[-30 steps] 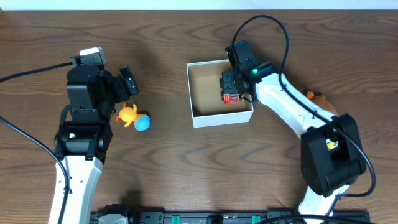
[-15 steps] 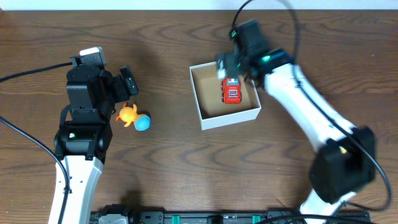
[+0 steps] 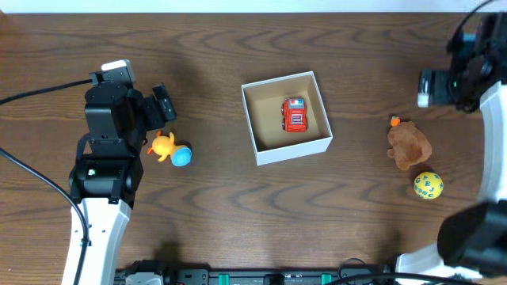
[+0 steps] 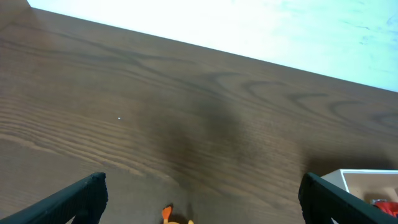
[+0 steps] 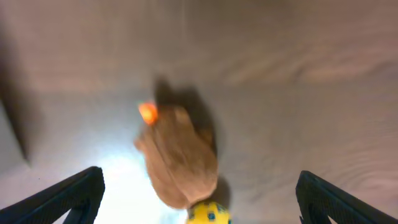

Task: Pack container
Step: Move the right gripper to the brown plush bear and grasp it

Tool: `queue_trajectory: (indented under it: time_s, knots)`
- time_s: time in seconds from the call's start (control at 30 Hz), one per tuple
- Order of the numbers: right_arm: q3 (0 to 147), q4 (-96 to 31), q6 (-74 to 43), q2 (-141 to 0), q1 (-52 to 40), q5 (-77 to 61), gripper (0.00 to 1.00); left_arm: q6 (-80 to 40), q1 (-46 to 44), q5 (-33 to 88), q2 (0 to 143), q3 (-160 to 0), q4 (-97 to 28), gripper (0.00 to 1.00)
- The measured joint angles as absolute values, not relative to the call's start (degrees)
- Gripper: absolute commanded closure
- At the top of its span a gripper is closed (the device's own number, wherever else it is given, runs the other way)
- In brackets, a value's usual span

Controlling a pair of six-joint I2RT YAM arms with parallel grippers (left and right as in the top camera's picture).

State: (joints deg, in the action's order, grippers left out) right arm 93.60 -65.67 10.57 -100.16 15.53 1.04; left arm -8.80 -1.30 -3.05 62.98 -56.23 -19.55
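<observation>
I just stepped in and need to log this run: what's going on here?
Two robot arms are packing toys into the container. A red toy car already lies inside it. The right tool, open, hangs near a brown plush toy beside a yellow ball. The left tool, open, hovers near an orange duck.

L arm (image 3: 107,134): black boxy upper w/ white cap, white lower link, thin black cables (image 3: 40,91). R arm (image 3: 497,142): black head, white link. Fingers (image 4: 81,196) black.
</observation>
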Motion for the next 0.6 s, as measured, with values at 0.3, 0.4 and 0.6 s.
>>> queue_trajectory:
  time_s: [0.3,0.4,0.6]
  knots:
    - [83.35,-64.60,15.90,-110.34,16.14,-1.06,0.62,-8.82,-1.30,-3.05,62.98,-56.23,-19.55,0.02]
    - [82.78,-63.99,16.10,-111.46,15.94,-1.45,0.99,-8.80,-1.30,-3.05,62.98,-56.23,-19.55,0.02]
    - [86.67,-67.35,15.29,-111.35,13.98,-1.58,0.99,-8.80,-1.30,-3.05,62.98,-56.23,-19.55,0.02]
